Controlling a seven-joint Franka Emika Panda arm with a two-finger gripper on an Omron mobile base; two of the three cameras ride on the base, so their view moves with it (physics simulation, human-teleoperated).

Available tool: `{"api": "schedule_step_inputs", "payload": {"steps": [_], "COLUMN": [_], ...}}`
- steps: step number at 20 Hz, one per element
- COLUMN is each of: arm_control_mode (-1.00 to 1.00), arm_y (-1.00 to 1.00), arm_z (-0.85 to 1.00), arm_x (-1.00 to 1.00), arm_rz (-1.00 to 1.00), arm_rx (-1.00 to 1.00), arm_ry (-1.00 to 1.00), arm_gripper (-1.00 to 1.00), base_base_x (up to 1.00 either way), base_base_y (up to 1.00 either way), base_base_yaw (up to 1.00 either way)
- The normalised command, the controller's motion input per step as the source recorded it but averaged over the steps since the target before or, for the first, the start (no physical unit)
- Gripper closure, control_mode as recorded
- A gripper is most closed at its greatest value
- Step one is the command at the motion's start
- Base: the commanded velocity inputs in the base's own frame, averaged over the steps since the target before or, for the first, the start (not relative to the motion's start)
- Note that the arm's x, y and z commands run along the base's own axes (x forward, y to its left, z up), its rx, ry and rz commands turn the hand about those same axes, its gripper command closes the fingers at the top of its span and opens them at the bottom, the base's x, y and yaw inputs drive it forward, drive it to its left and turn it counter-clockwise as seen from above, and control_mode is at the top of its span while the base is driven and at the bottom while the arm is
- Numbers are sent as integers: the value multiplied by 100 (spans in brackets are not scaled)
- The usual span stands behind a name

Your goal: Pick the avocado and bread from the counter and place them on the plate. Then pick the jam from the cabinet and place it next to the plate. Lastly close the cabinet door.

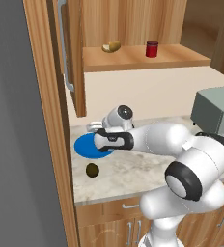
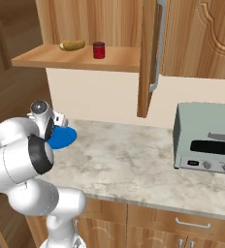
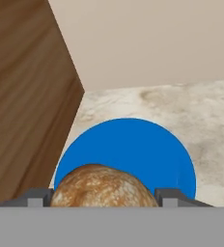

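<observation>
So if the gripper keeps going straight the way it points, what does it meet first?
The plate. The gripper holds the bread between its fingers, and the blue disc lies right beyond it. How far off is hard to tell.

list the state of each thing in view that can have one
cabinet: door open
jam: upright on the shelf
avocado: on the counter, off the plate
bread: between the jaws, over the plate
gripper: shut on bread

A glossy white arm (image 1: 191, 159) of rounded, bulbous segments is seen, joined by dark black bands; small dark grey finger tips (image 3: 36, 197) are carried at its end
</observation>
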Motion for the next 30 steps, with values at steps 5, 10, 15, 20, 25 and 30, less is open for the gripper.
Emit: {"api": "schedule_step_inputs", "payload": {"steps": [5, 10, 15, 20, 25, 30], "arm_control_mode": [-100, -100, -100, -100, -100, -100], "arm_y": [4, 6, 8, 3, 0, 0], "arm_z": [-19, -17, -15, -9, -1, 4], "arm_x": [0, 0, 2, 1, 9, 10], "arm_rz": [0, 0, 1, 0, 0, -5], "arm_rx": [0, 0, 0, -1, 0, 0], "arm_ry": [4, 1, 0, -2, 0, -5], "arm_gripper": [100, 100, 100, -100, -100, -100], "base_base_x": [0, 0, 0, 0, 0, 0], "base_base_y": [0, 0, 0, 0, 0, 0], "base_base_yaw": [0, 0, 0, 0, 0, 0]}}
